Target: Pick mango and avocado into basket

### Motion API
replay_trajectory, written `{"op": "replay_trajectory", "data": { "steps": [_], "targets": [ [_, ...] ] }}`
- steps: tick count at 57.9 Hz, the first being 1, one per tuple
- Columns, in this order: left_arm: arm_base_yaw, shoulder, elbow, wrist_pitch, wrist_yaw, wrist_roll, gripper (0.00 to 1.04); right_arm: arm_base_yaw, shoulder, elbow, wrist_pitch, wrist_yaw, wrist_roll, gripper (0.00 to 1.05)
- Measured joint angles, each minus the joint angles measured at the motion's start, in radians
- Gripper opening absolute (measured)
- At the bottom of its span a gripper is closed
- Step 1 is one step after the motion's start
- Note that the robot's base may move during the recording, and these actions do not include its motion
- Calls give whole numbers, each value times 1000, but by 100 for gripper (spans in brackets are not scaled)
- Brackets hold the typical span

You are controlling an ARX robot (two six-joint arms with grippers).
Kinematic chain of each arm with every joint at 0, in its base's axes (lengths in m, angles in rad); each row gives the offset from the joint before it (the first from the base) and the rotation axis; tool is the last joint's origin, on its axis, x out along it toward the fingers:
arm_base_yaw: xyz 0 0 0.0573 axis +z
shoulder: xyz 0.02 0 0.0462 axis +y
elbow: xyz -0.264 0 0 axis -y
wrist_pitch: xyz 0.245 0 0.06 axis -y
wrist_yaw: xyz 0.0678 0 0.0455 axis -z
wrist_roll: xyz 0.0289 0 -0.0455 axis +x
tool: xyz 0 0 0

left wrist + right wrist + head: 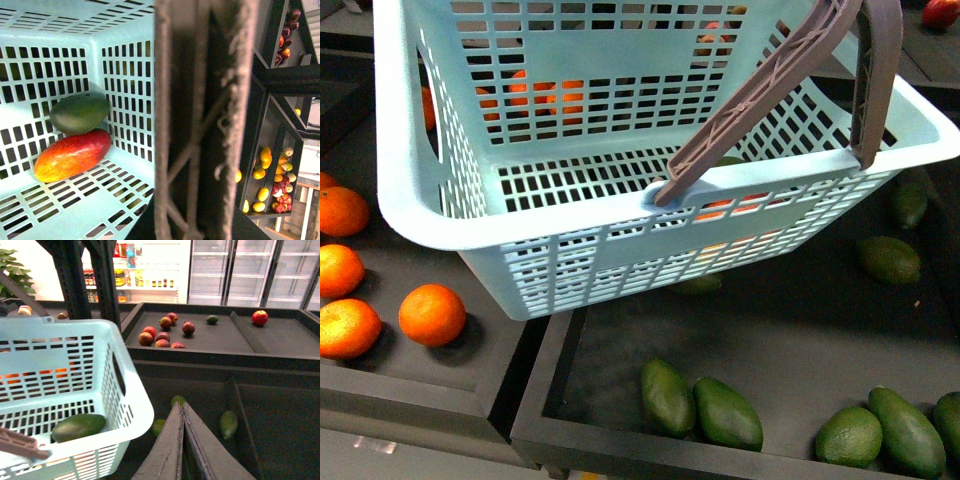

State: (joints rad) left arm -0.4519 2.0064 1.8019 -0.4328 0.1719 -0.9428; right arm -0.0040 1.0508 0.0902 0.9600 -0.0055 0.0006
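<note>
Handle point(200, 120) fills L cam; L gripper unseen, can't tell. R gripper point(182, 407) pinched shut, empty. Basket point(520, 235) tilted: mango point(72, 155), avocado point(80, 114) could roll.

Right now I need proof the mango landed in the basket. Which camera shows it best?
The left wrist view: the mango lies whole on the basket floor, touching the avocado. The front view gives only orange glimpses through the slots, possibly it. In the right wrist view the wall hides it.
</note>
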Motion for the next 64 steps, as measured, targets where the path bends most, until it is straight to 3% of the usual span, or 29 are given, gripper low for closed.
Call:
{"op": "replay_trajectory", "data": {
  "steps": [64],
  "targets": [
    [0,0,0,0,6,-1,5,1,-715,-84,-622,5,0,2]
  ]
}}
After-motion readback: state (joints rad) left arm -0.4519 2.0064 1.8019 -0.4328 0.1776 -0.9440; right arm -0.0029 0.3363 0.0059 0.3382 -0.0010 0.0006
